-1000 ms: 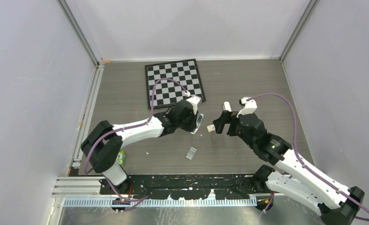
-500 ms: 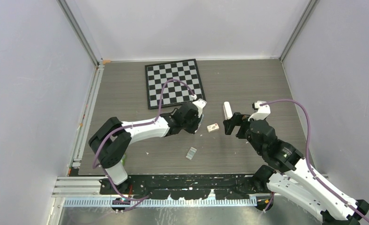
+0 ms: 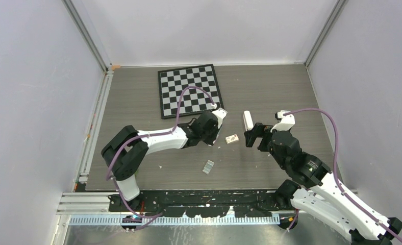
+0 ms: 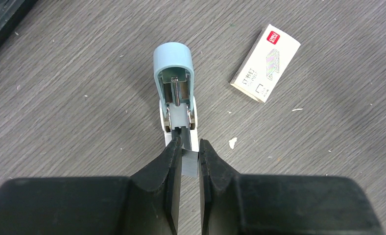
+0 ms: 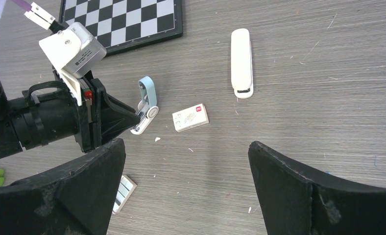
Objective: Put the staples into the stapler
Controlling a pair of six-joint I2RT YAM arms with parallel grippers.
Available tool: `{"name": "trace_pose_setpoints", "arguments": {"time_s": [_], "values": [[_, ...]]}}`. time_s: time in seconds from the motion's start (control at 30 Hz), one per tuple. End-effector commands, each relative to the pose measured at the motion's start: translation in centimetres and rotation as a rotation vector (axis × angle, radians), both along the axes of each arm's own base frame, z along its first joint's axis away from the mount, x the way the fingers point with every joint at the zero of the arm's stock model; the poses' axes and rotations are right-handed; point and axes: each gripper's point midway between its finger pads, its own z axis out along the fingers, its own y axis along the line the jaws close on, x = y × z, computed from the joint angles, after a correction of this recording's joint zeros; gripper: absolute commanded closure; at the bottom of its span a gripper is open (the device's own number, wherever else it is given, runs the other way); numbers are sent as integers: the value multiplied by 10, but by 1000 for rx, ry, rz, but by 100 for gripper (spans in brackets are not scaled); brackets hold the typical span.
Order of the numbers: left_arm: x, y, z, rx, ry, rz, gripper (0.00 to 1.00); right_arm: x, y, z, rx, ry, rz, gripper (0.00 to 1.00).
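Stapler (image 5: 241, 63) lies flat on the worktop (image 5: 328, 98), to the left of the released right gripper (image 5: 185, 147); left gripper (image 4: 188, 147) grasps a grey strip of staples.

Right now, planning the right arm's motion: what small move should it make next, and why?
Probably keep the open right gripper still, clear of the stapler: the left gripper is clamped on the staples, loading them into the light-blue-and-white stapler.
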Motion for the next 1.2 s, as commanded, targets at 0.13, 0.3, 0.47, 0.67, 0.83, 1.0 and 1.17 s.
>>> {"name": "trace_pose_setpoints", "arguments": {"time_s": [0.13, 0.3, 0.47, 0.67, 0.83, 1.0, 1.17], "values": [[18, -16, 22, -25, -95, -14, 84, 5, -5, 6, -3, -30, -38, 0], [19, -16, 18, -10, -96, -18, 84, 6, -5, 6, -6, -32, -40, 0], [21, -14, 14, 9, -101, -10, 84, 6, -5, 6, -10, -31, -40, 0], [21, -14, 10, 16, -99, -7, 84, 7, -6, 4, -14, -31, -43, 1], [22, -12, 7, 26, -100, -2, 84, 7, -6, 5, -15, -34, -43, 0], [23, -11, 3, 37, -99, 1, 84, 7, -7, 5, -18, -36, -44, 0], [23, -11, 1, 43, -100, 2, 84, 7, -8, 4, -21, -36, -45, 0]]}}
